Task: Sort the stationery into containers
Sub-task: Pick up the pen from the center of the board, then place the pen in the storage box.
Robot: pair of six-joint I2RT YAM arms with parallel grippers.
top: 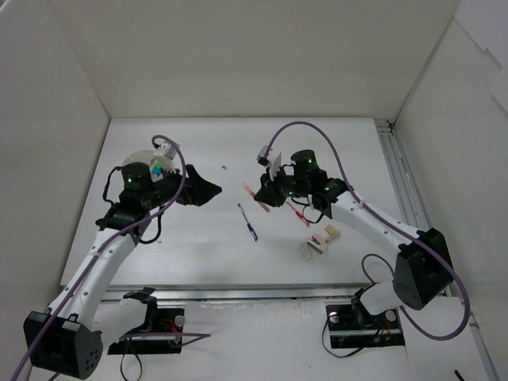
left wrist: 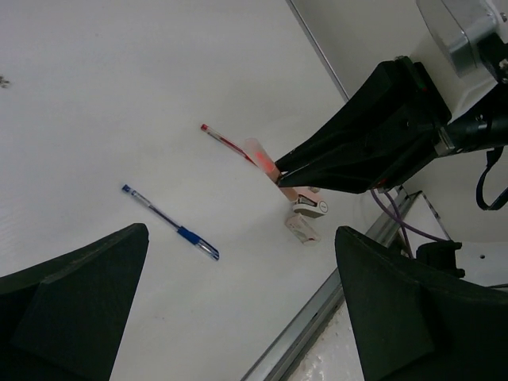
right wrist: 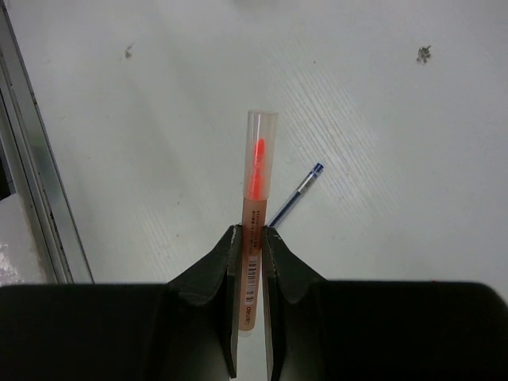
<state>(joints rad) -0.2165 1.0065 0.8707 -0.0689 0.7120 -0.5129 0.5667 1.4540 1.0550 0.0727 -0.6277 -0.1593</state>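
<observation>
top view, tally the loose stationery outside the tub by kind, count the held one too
blue pen: 1
red pen: 1
beige stick with orange tip, clamped in the right gripper: 1
small eraser blocks: 3
total: 6
</observation>
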